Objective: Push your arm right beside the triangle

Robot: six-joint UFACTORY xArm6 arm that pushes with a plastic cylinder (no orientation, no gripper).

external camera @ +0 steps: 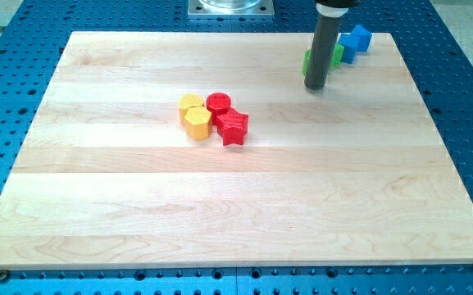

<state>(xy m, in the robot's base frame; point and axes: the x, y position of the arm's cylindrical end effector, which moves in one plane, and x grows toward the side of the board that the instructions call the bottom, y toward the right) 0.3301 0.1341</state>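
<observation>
A blue metal base with rows of holes (pixel 457 98) fills the edges of the view. On it lies the wooden bench (pixel 302 197), a pale board that takes up most of the picture. At the view's top, just beyond the board's far edge, sits a grey metal mount (pixel 231 7).

The dark rod (pixel 325 45) comes down from the view's top right and stands upright. It ends in no claw, so nothing here opens, closes or grips. My tip (pixel 316 87) rests on the bench in the upper right part of the board.

Right behind the rod is a green block (pixel 338 54). Green shows on both sides of the rod, and I cannot tell whether that is one piece or two, since the rod hides the middle. My tip sits just below that green, very near it or touching. Just to the view's right of the green stands a blue block (pixel 358 38), close to the board's top edge, with more blue beside it.

The triangle must be in this green and blue group by the rod, but the shapes are too small and too hidden to say which one it is.

Well apart, left of the board's middle, four blocks huddle together: a round yellow block (pixel 190 102), a yellow hexagon (pixel 197 124) below it, a round red block (pixel 218 102) and a red star (pixel 234 128).
</observation>
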